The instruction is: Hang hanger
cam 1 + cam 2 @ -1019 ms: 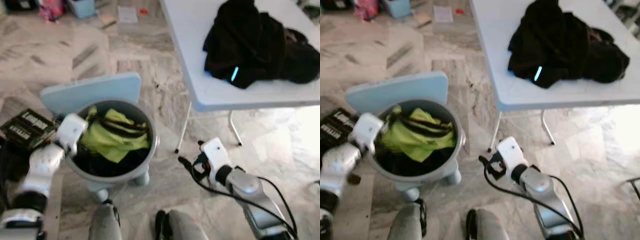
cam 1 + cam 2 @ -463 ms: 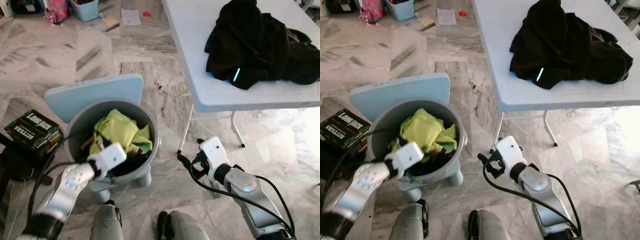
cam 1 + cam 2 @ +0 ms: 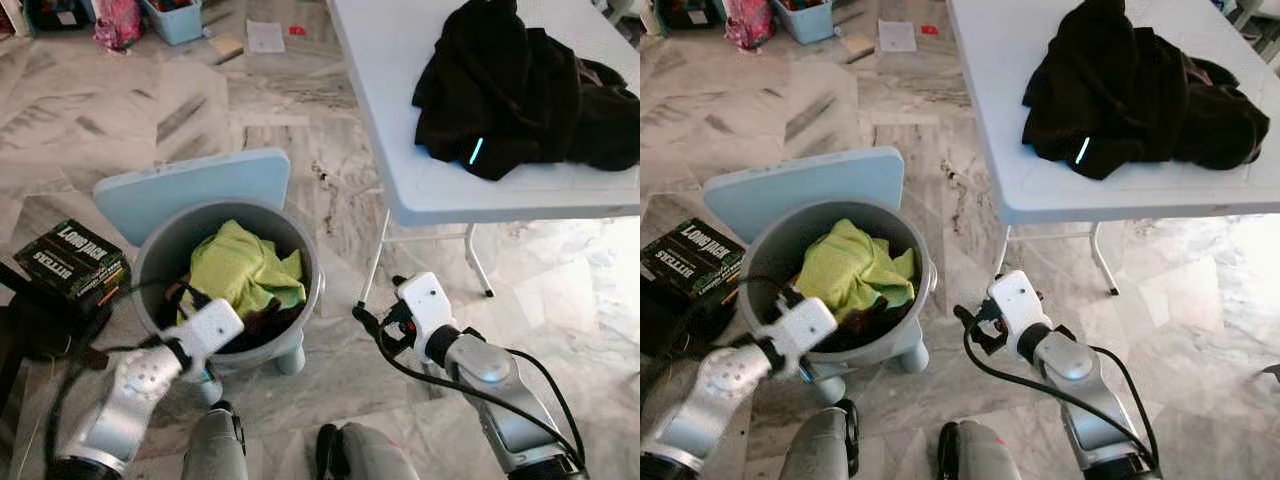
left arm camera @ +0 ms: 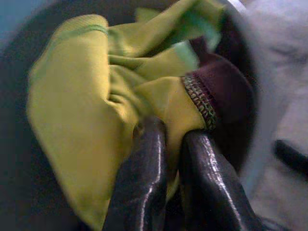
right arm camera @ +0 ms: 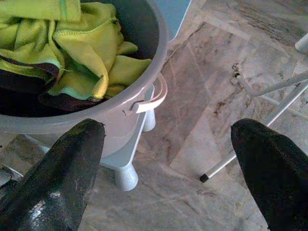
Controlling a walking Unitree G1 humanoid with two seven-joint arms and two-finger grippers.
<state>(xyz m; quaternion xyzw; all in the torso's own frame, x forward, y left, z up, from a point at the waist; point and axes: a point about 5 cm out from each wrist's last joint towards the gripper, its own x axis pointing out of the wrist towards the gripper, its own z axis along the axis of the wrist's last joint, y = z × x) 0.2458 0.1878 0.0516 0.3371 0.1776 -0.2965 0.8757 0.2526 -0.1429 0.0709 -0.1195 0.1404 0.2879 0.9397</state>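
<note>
Yellow-green cloth (image 3: 245, 272) heaps in a grey bucket (image 3: 305, 262) on a blue stool (image 3: 190, 185), where the left hand (image 4: 166, 144) has its fingers pressed together on a fold of it. Right hand (image 3: 372, 322) hangs spread wide above the floor near the table (image 3: 400, 90). No hanger can be made out, so a lift may drag tangled dark clothes (image 4: 226, 91) out or tip the bucket.

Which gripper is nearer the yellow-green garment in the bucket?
Left. The left gripper is shut on the yellow-green garment inside the grey bucket; the right gripper hangs open over the floor beside the bucket.
</note>
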